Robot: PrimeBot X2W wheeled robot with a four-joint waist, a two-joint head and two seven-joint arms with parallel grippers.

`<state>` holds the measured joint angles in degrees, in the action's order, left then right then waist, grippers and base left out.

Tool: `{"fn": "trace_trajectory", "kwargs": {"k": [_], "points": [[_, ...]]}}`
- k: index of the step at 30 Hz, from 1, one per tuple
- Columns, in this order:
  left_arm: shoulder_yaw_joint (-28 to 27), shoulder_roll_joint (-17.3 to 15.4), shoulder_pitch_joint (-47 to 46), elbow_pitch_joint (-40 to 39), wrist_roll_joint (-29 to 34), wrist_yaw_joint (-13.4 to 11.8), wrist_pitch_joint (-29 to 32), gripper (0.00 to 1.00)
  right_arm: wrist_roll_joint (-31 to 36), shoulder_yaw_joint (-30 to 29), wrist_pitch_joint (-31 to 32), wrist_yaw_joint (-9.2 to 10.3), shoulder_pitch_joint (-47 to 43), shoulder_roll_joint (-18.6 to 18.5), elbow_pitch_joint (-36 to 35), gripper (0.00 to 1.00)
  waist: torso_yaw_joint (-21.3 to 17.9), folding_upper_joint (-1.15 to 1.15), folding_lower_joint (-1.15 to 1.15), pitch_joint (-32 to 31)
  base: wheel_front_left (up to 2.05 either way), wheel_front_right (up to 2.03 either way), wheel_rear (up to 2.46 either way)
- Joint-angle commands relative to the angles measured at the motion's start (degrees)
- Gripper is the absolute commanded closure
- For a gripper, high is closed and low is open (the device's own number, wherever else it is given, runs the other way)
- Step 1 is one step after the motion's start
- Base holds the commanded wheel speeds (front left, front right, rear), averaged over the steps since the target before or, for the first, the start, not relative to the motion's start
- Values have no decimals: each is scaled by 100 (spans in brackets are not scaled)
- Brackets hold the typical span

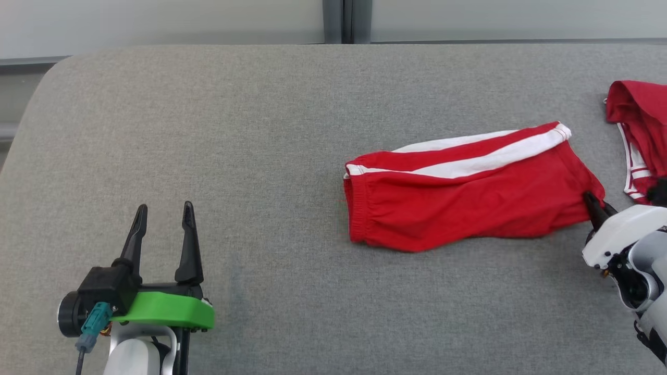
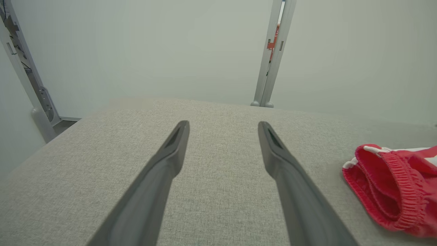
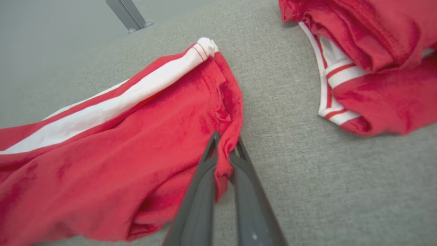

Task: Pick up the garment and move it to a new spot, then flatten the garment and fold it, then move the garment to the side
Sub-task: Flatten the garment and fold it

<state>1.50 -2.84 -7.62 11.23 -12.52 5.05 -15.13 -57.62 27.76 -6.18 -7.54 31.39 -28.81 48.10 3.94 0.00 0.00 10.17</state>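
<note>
1. Table (image 1: 260,156): grey padded top that carries everything. There is a broad bare stretch ahead of and around the left jaws.
2. Shorts (image 1: 469,208): red with white side stripes, lying flat on the table. The long axis runs crosswise, from the right jaws out toward the left gripper. The leg-hem end is at the right jaws and the elastic waistband is the far end.
3. Other garment (image 1: 641,130): red with white trim, bunched. It lies ahead of and to the right of the right jaws, near the shorts' hem but apart from it, with bare table between.
4. Left gripper (image 1: 164,208): jaws spread wide, nothing between them, pointing over bare table. The waistband lies off to their right and a little ahead, well apart.
5. Right gripper (image 3: 227,137): jaws clenched on the near corner of the leg hem, with a fold of red cloth pinched between the fingers. The rest of the shorts spreads left of the jaws.
6. Judgement:
   - The right arm is the one at the shorts, so the pick-up looks like its job.
   - The grip is at one end of the long axis, so on a lift the length should trail down and leftward from the jaws.
   - The bare table on the left looks the likeliest new spot.
</note>
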Motion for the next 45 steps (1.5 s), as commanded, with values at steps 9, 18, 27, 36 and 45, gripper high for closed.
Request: {"fn": "trace_trajectory", "kwargs": {"k": [9, 18, 27, 36, 45], "points": [[56, -14, 157, 6, 42, 23, 1, 0, -333, -250, -221, 12, -614, -73, -78, 100, -27, 0, 0, -220, 0, 0, 0], [-11, -14, 239, 42, 80, 39, 1, 0, -202, -291, -521, 11, -515, 91, -332, 100, -39, 0, 0, -346, 0, 0, 0], [1, -14, 271, 41, 78, 48, 0, 0, -26, -168, -656, 10, -360, 340, -1053, 100, -11, 0, 0, -408, 0, 0, 0], [46, -13, 309, 27, 23, 18, 1, 0, 330, 101, -501, 9, -352, 661, -2020, 100, 172, 0, 0, -474, 0, 0, 0], [103, -14, 373, 28, -24, -5, 1, 0, 663, 374, -178, 9, -820, 1030, -2632, 100, 439, 0, 0, -523, 0, 0, 0]]}}
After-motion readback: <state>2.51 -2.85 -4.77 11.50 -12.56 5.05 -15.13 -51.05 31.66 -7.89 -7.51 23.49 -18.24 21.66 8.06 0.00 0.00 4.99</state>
